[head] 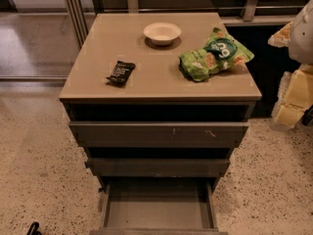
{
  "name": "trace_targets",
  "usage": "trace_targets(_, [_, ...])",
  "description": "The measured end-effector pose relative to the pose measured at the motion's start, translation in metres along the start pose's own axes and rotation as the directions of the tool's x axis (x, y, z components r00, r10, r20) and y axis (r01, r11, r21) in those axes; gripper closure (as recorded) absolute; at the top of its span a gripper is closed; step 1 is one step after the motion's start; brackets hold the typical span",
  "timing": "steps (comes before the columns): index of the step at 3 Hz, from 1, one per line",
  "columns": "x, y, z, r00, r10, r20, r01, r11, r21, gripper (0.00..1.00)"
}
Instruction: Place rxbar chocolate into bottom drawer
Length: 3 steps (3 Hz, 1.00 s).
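Note:
The rxbar chocolate (pixel 121 73), a small black wrapper bar with white lettering, lies on the left part of the cabinet top (pixel 156 84). The bottom drawer (pixel 157 213) is pulled out and shows a plain grey floor with nothing on it. The two drawers above it have flat grey fronts and stick out slightly. My gripper (pixel 291 103) is at the right edge of the view, beside the cabinet's right side and higher than its top. It is far from the bar and holds nothing that I can see.
A white bowl (pixel 162 33) stands at the back middle of the top. A crinkled green snack bag (pixel 215 55) lies at the right. The speckled floor (pixel 34 170) surrounds the cabinet. A small black object (pixel 33 228) is at the bottom left corner.

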State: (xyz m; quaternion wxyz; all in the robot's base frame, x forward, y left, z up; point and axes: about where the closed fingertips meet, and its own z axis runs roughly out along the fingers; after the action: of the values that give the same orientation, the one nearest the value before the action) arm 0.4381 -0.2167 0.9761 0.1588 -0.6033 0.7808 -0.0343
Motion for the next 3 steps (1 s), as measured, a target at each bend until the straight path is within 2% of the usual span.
trace_targets(1, [0.0,0.0,0.0,1.0,0.0,0.0,0.0,1.0,0.0,0.0])
trace_targets(2, [-0.022,-0.013,0.012,0.998,-0.013,0.064,0.012,0.9999,0.009,0.0])
trace_targets(3, [-0.063,-0.036,0.039,0.989,-0.016,0.148,0.019,0.9997,-0.014,0.0])
